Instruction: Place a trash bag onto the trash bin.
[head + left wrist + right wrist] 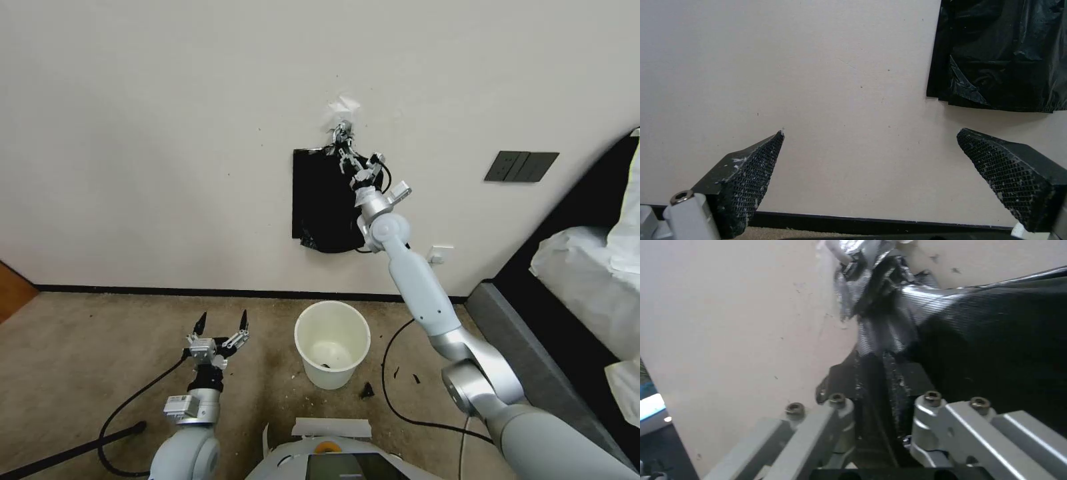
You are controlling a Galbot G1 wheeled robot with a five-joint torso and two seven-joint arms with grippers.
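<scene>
right gripper (pixel 343 160) up at the wall, fingers opening at a thin glossy black plastic trash bag (pixel 323 200) hanging there. round off-white plastic trash bin (pixel 332 343) on the carpet below. left gripper (pixel 221 325) low, fingers spread.

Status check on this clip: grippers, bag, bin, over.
Right gripper slightly open and opening on trash bag at the wall clip. Left gripper open, low over the floor. Trash bin unlined below, nothing blocking.

You see a glossy black plastic trash bag (pixel 323 203) on an off-white wall (pixel 167 133), a round off-white plastic trash bin (pixel 332 343) on mottled tan carpet (pixel 80 353), and black mesh-textured fingertips (pixel 751 176).
</scene>
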